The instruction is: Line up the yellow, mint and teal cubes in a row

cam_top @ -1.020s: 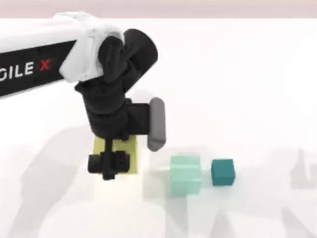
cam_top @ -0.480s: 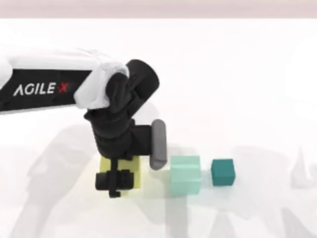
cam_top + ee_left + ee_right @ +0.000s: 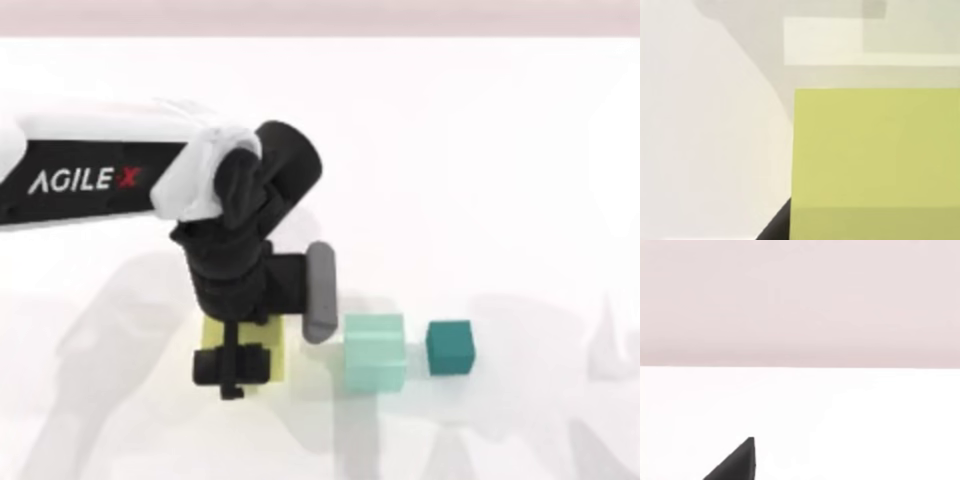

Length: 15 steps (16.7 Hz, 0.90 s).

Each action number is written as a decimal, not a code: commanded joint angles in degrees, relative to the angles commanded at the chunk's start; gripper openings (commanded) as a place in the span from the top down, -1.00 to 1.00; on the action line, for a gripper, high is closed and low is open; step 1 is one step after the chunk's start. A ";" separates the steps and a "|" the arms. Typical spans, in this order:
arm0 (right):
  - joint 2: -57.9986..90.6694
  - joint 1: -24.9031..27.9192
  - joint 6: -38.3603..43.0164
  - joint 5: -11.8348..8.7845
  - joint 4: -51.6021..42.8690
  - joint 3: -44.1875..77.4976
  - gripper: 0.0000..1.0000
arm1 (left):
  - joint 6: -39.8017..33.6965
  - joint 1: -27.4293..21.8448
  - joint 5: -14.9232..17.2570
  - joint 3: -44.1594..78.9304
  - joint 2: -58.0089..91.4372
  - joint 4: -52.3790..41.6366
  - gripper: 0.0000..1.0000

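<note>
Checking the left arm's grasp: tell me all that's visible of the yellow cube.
The yellow cube is plain, matte and pale yellow, the leftmost of the row, apart from the mint cube. The left gripper sits over it, covering most of its top. The wrist view shows flat faces and a sharp edge.

Our left arm (image 3: pixel 100 175) is a glossy white shell with a black "AGILEX" panel, black wrist, grey capsule (image 3: pixel 319 292) and black claw (image 3: pixel 232 365).

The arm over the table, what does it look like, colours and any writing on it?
The left arm has a white shell with a black panel reading AGILEX in white letters, the X in red. Its wrist is bulky, rounded and black, with a grey pill-shaped part on the side. The left gripper is small, blocky and black.
</note>
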 joint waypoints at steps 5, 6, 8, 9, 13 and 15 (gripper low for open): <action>0.00 0.00 0.00 0.00 0.00 0.00 -1.00 | 0.00 0.00 0.00 0.00 0.00 0.00 -0.66; 0.00 0.00 0.00 0.00 0.00 0.00 -1.00 | 0.00 0.00 0.00 0.00 0.00 0.00 -0.81; 0.00 0.00 0.00 0.00 0.00 0.00 -1.00 | 0.00 0.00 0.00 0.00 0.00 0.00 -1.00; 0.00 0.00 0.00 0.00 0.00 0.00 -1.00 | 0.00 0.00 0.00 0.00 0.00 0.00 -1.00; 0.00 0.00 0.00 0.00 0.00 0.00 -1.00 | 0.00 0.00 0.00 0.00 0.00 0.00 -1.00; 0.00 0.00 0.00 0.00 0.00 0.00 -1.00 | 0.00 0.00 0.00 0.00 0.00 0.00 -1.00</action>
